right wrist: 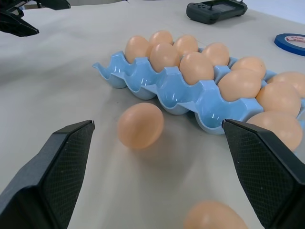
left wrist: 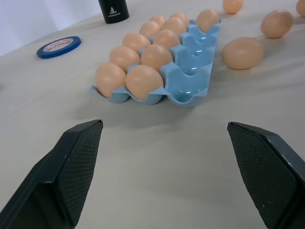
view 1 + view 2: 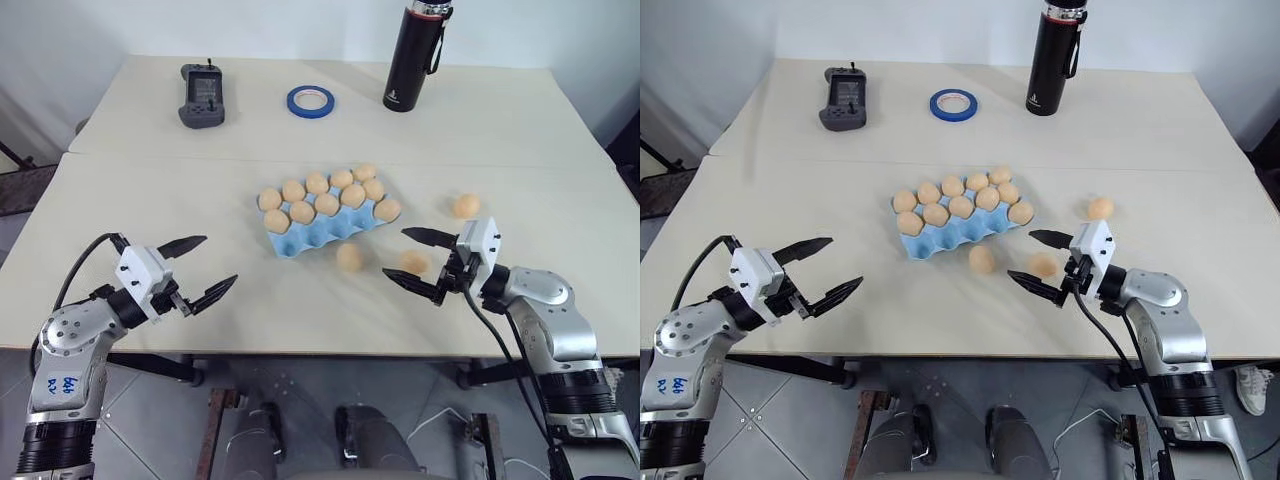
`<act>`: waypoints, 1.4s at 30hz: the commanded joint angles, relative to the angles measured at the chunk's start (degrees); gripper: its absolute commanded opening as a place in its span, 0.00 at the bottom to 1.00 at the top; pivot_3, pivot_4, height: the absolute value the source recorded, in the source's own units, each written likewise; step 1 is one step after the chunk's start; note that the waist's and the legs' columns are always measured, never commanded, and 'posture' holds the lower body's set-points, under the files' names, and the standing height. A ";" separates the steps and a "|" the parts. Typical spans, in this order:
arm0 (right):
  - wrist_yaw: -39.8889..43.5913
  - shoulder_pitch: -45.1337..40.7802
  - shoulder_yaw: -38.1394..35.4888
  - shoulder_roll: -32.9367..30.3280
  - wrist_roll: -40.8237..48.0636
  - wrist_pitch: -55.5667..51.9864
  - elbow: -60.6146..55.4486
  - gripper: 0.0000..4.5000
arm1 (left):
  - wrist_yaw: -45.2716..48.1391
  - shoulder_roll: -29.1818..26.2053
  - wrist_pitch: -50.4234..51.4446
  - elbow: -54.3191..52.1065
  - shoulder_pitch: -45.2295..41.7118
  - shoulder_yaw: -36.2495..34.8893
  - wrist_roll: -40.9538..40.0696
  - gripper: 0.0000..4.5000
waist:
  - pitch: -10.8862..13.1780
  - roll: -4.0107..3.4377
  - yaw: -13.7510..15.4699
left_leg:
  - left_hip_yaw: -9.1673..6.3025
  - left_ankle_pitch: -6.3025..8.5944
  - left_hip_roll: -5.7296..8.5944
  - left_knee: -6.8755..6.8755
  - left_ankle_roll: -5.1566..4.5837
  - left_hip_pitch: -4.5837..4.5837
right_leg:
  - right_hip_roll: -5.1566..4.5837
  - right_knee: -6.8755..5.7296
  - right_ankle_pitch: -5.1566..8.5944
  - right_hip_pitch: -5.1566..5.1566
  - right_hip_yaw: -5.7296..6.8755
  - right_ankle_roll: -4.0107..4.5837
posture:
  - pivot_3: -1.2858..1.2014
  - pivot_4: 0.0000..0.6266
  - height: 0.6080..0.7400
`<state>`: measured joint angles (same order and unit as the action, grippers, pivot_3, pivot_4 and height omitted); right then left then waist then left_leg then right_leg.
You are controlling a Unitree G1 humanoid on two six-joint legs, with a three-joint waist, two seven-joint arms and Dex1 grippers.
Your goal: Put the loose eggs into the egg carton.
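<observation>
I count eleven eggs seated in the blue egg carton (image 3: 330,228) and four loose eggs left on the counter (image 3: 150,190), the nearest loose egg (image 3: 413,262) lying below the spread fingers of my empty right pincer (image 3: 418,260), while the left pincer (image 3: 195,268) also hangs released

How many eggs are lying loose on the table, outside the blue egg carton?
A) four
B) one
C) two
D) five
A: four loose eggs lie on the table beside the egg carton: one just in front of it, two below the right gripper, and one farther off on the right side.
</observation>
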<state>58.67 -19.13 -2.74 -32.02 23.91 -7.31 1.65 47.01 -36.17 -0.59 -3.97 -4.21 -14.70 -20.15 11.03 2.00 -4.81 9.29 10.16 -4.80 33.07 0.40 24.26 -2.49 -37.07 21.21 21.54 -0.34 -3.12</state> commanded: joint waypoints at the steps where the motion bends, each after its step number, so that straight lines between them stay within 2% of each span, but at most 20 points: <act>1: -1.40 -0.30 -1.38 0.36 -0.39 2.20 -1.53 1.00 | -0.03 0.57 -0.10 -0.81 -1.15 0.01 -1.23 0.99 | 0.00 0.00 0.05 | 0.00 0.00 0.00 0.01 0.00 0.00 | 0.00 -0.01 0.00 0.01 0.00 0.00 | 0.52 0.24 1.00; 7: -6.32 5.18 -7.23 -1.04 1.12 1.17 -6.95 1.00 | 5.69 2.10 1.88 -1.72 -3.73 5.24 -4.16 0.99 | 0.00 0.00 0.61 | -0.01 -0.01 0.02 0.08 0.01 0.00 | -0.01 -0.05 -0.01 -0.04 0.02 -0.02 | 0.52 0.24 1.00; 16: -18.34 26.24 -21.19 1.93 -0.60 4.03 -17.61 1.00 | 13.60 5.55 0.02 2.58 -10.64 15.03 -2.29 0.99 | -0.02 -0.02 1.73 | -0.06 -0.04 0.02 0.19 0.08 -0.02 | 0.06 -0.06 -0.02 -0.12 0.01 -0.05 | 0.52 0.24 1.00; 21: -20.28 32.32 -22.19 4.12 -2.45 7.94 -16.02 1.00 | 16.96 6.02 -4.79 6.97 -13.17 18.33 0.95 0.99 | -0.02 -0.03 1.09 | 0.00 -0.02 0.01 0.23 0.03 -0.09 | 0.10 -0.18 -0.04 -0.11 -0.05 -0.08 | 0.52 0.24 1.00; 27: -20.85 29.97 -21.07 4.14 -3.27 9.98 -10.24 1.00 | 18.42 6.75 -5.72 7.84 -13.74 18.74 0.42 0.99 | -0.03 -0.05 0.53 | -0.14 -0.08 0.02 0.44 -0.01 -0.13 | 0.06 -0.38 -0.06 -0.16 -0.01 -0.09 | 0.52 0.24 1.00; 38: -13.25 16.93 -14.65 0.06 -4.16 9.62 7.20 1.00 | 16.15 5.12 -4.73 3.49 -9.79 16.67 0.29 0.99 | -0.04 -0.06 0.19 | -0.19 -0.17 0.04 0.41 -0.17 -0.10 | 0.07 -0.42 -0.06 -0.14 0.01 -0.09 | 0.52 0.24 1.00; 42: -12.55 14.25 -13.73 -0.03 -4.78 10.81 11.13 0.81 | 14.91 4.55 -4.23 2.02 -8.52 15.57 0.15 1.00 | -0.04 -0.07 0.20 | -0.18 -0.15 0.04 0.50 -0.15 -0.10 | 0.06 -0.46 -0.06 -0.15 0.01 -0.11 | 0.52 0.24 1.00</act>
<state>45.58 -4.20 -15.93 -30.95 19.23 1.67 12.21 62.63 -30.82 -4.86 0.65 -13.03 2.34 -19.31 10.99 1.94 -4.61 9.11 10.02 -4.75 33.58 0.26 24.16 -2.45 -37.55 21.14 21.39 -0.33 -3.23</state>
